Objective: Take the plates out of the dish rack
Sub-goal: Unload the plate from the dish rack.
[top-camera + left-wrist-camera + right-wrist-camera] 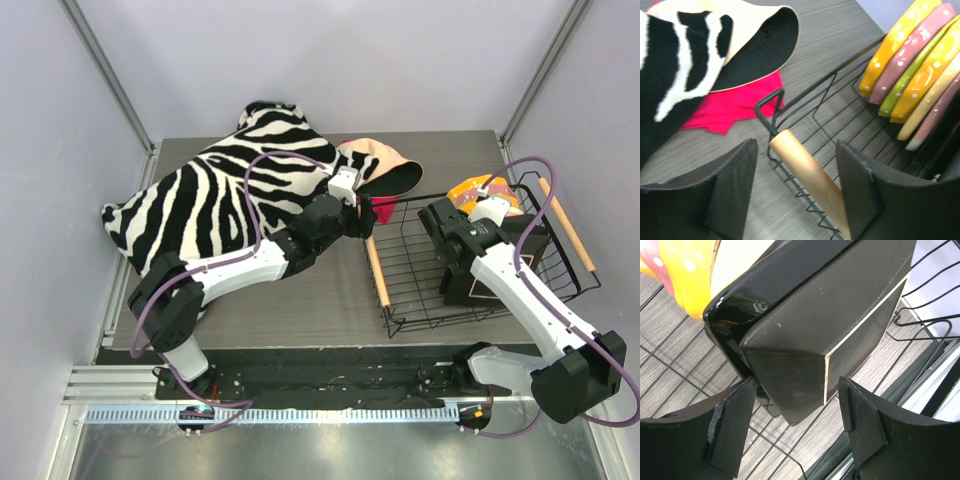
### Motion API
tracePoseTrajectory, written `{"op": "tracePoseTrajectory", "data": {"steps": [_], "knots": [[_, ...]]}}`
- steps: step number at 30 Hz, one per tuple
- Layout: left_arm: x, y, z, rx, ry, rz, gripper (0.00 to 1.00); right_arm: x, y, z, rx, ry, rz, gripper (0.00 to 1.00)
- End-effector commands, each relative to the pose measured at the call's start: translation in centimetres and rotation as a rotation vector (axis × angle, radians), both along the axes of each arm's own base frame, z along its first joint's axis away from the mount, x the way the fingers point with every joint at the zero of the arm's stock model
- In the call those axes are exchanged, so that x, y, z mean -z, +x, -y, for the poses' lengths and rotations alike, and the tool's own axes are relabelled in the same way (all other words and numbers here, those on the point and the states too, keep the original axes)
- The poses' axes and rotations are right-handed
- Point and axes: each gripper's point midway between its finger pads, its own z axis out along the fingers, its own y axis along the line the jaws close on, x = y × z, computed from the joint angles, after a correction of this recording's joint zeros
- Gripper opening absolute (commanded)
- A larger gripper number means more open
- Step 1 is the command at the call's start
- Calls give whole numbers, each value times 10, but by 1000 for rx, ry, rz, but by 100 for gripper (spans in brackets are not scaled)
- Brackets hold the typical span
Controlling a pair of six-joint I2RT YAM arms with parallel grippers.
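Plates [910, 65] stood in dish rack [415, 270], left gripper [796, 167] gaped astride wooden handle [789, 147], right gripper [796, 390] gaped around dark plate [840, 315].

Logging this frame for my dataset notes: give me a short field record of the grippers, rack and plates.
left gripper: open, straddling a wooden handle of the rack
right gripper: open, around a dark square plate corner
dish rack: on the table, plates standing on edge inside
nearby: zebra cloth, peach hat, red cloth
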Motion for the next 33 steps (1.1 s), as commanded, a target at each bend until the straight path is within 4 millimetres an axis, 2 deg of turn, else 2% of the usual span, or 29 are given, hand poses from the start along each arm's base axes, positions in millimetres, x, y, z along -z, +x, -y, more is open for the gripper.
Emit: {"op": "tracePoseTrajectory", "data": {"steps": [1, 6, 7, 12, 21, 27, 33], "knots": [[5, 9, 0, -10, -33, -39, 51, -13, 3, 13, 86, -55, 92, 75], [3, 5, 4, 19, -78, -60, 27, -14, -7, 25, 150, -98, 107, 73], [3, 4, 6, 24, -92, -73, 19, -13, -7, 26, 172, -92, 125, 72], [4, -3, 8, 48, -120, -93, 0, -12, -8, 29, 222, -91, 171, 68], [1, -10, 15, 84, -163, -114, 0, -27, 2, 25, 234, -184, 133, 67], [0, -14, 19, 107, -189, -127, 0, -22, -1, 23, 228, -254, 31, 67], [-2, -18, 21, 128, -206, -135, 0, -10, -14, 27, 233, -251, -1, 67]]}}
